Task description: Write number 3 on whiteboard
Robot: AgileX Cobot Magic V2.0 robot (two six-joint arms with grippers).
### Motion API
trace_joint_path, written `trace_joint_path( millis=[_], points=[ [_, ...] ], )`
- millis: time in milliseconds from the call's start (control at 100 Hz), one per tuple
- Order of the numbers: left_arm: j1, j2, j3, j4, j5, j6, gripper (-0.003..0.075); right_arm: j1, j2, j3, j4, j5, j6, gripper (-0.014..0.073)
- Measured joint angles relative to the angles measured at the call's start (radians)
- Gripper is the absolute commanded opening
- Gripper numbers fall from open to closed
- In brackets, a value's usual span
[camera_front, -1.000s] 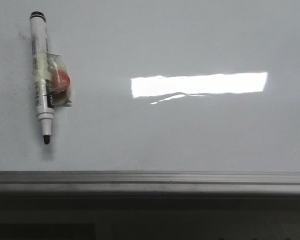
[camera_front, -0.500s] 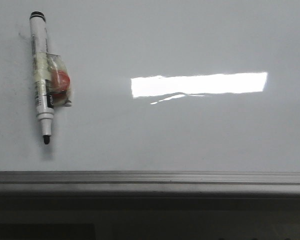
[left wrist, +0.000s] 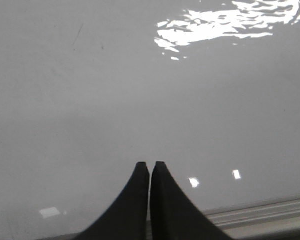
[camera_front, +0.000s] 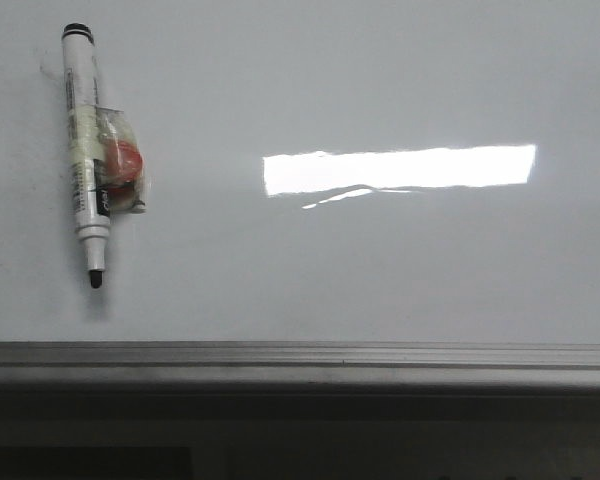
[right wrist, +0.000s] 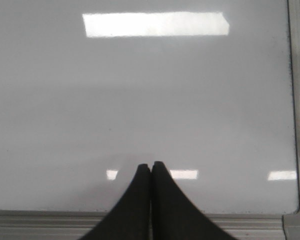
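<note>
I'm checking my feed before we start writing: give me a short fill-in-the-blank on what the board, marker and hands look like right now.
1. The marker lies on the whiteboard with its tip ____, no cap on it.
2. The left hand has its fingers ____.
3. The right hand is holding ____.
4. The number of digits drawn on the whiteboard so far is ____.

Missing words: bare; shut; nothing; zero
</note>
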Motion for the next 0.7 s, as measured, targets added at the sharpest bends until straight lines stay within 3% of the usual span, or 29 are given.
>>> trace_joint_path(
  millis=[700],
  points=[
    [0.000,0.000,0.000,-0.033,-0.081,0.000,-0.0020,0.000,0.000,0.000,0.039,-0.130,0.000,-0.0064]
  ],
)
